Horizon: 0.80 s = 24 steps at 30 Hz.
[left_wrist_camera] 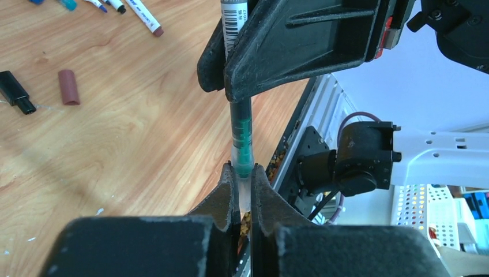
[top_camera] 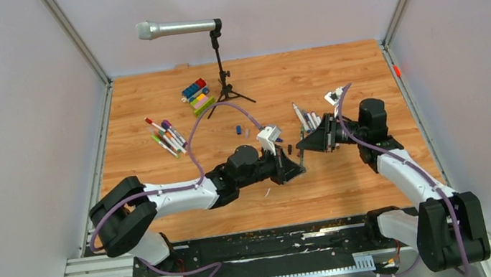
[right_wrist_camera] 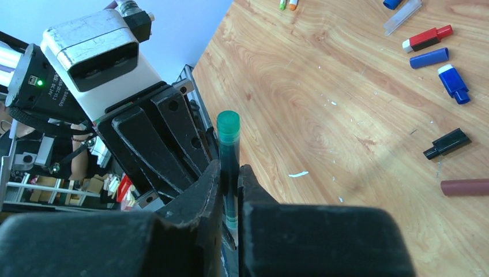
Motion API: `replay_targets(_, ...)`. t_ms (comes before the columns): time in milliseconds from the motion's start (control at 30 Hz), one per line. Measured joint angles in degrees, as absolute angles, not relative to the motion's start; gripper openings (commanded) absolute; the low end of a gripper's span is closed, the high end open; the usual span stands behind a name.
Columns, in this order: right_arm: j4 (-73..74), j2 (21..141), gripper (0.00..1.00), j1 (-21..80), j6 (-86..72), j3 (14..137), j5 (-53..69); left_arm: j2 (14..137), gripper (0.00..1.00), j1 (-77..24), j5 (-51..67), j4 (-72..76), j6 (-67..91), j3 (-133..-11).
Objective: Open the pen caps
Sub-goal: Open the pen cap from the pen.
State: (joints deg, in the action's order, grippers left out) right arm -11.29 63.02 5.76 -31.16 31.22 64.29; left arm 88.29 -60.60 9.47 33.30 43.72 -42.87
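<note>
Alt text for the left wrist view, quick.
The left gripper pinches the near end of a green pen; right gripper clamps its barcoded barrel farther up. A black cap and a brown cap lie loose on the wooden table, left.

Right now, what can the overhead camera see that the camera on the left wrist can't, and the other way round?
Only the overhead view shows the microphone on its stand and the toy blocks at the far side of the table. Only the left wrist view shows the grip up close: the left claw pinching the green end of a pen, and a barcode label on its barrel. Both show the right claw holding that same pen from the opposite side, plus loose pens lying on the wooden table.
</note>
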Motion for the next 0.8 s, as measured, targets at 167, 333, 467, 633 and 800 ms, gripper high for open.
replay_targets(167, -6.3, 66.8, 0.0, 6.1, -28.3, 36.1, 65.0, 88.0, 0.0, -60.5, 10.0, 32.7, 41.5, -42.9)
replay_targets(333, 7.3, 80.0, 0.0, 5.9, -24.3, 63.1, 63.1, 84.2, 0.0, -59.0, 10.9, 32.6, 39.4, -41.3)
replay_targets(467, 3.0, 81.2, 0.0, 4.3, -25.8, 76.8, 59.6, 84.0, 0.0, -60.9, 14.7, 28.9, 39.1, -36.1)
replay_targets(633, 2.0, 76.4, 0.0, 4.1, -24.0, 72.2, 56.8, 83.7, 0.0, -61.1, 14.9, 26.5, 39.1, -31.9)
replay_targets(800, 5.0, 69.8, 0.0, 1.5, -15.7, 57.1, 53.1, 80.4, 0.0, -60.9, 11.4, 25.1, 38.6, -31.6)
